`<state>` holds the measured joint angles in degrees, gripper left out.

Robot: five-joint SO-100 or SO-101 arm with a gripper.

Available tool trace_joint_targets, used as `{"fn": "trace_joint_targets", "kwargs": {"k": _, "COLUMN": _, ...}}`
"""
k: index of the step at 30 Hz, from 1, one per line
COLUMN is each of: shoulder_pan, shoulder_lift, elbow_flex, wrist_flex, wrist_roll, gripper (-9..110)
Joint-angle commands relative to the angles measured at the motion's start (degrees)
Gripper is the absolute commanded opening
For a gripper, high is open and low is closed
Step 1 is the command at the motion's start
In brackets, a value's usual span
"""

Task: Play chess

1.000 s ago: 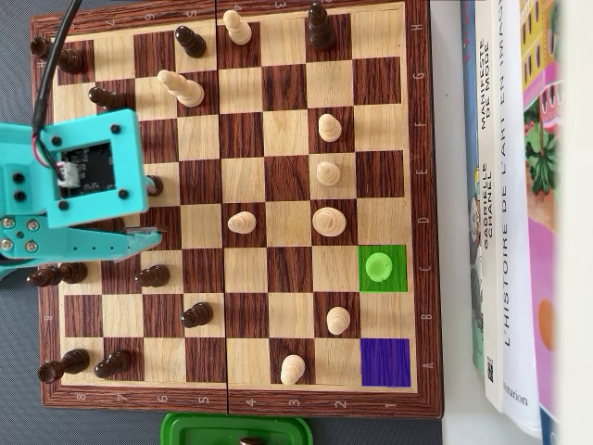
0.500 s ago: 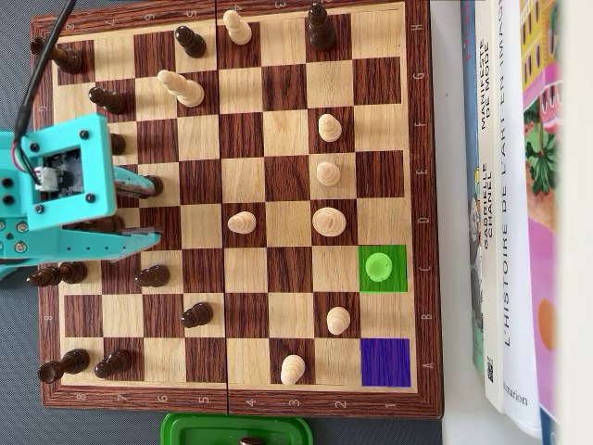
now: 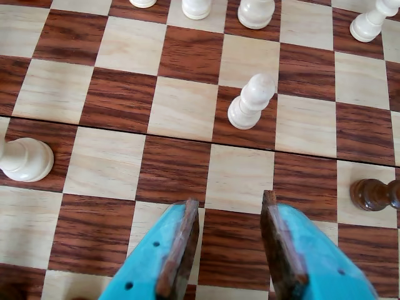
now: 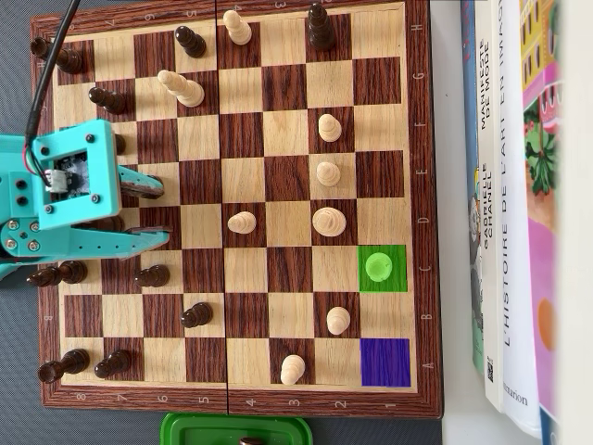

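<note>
1. In the overhead view the teal gripper (image 4: 165, 209) hovers over the left part of the chessboard (image 4: 422, 185), its fingers partly open and holding nothing; the wrist view shows only bare squares between them.
2. The task's piece appears to be the rook on the green square (image 4: 378, 266), far right on the board, tinted green. The blue square (image 4: 384, 362), two squares nearer in the same rank, is likely its destination.
3. The gripper is well apart from that rook, so the step in hand is probably the reach across the board.
4. To do it well, travel high enough to clear the light pawn (image 4: 243, 222) and the larger light piece (image 4: 328, 221) that stand between.
5. Descend straight over the green square, fingers on either side of the rook's head, and close only once centred.
6. Mind the light pawn (image 4: 338, 320) near the blue square when carrying across.
</note>
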<state>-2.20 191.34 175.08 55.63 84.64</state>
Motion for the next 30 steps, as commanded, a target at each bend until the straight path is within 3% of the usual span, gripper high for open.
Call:
{"fn": "trace_joint_targets", "kwargs": {"k": 1, "shoulder_pan": 0.5, "shoulder_lift": 0.6, "elbow_flex": 2.0, "wrist_flex": -4.8, "wrist_roll": 0.3, "gripper": 15}}
{"fn": "trace_joint_targets", "kwargs": {"k": 15, "shoulder_pan": 0.6, "shoulder_lift": 0.7, "elbow_flex": 5.9, "wrist_flex": -27.6, "wrist_roll": -0.1, "gripper": 15}}
{"fn": "trace_joint_targets", "kwargs": {"k": 30, "shoulder_pan": 0.2, "shoulder_lift": 0.7, "elbow_flex": 5.9, "wrist_flex": -60.5, "wrist_roll": 0.4, "gripper": 15}}
